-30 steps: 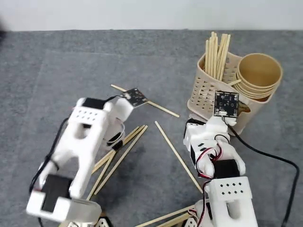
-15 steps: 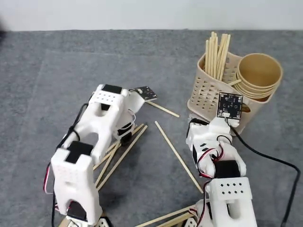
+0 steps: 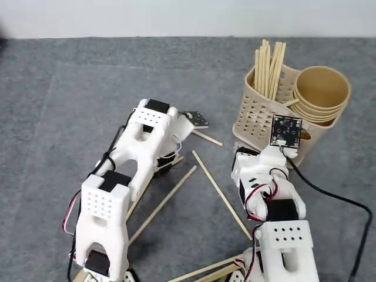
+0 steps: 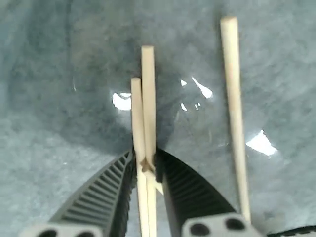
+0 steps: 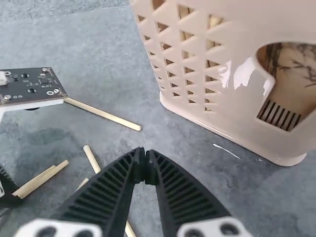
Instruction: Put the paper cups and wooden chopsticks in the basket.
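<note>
The paper cups (image 3: 322, 89) sat nested in the basket (image 3: 254, 120), beside a bundle of upright chopsticks (image 3: 268, 66). Loose sticks lay on the grey mat (image 3: 70, 117): a long stick (image 3: 220, 195) between the arms and a pair (image 3: 202, 272) at the near edge. The left gripper (image 4: 144, 159) pinched two chopsticks (image 4: 147, 108) narrowly, with a third stick (image 4: 234, 108) just beside them. The right gripper (image 5: 144, 165) was closed on nothing, near the basket's wall.
</note>
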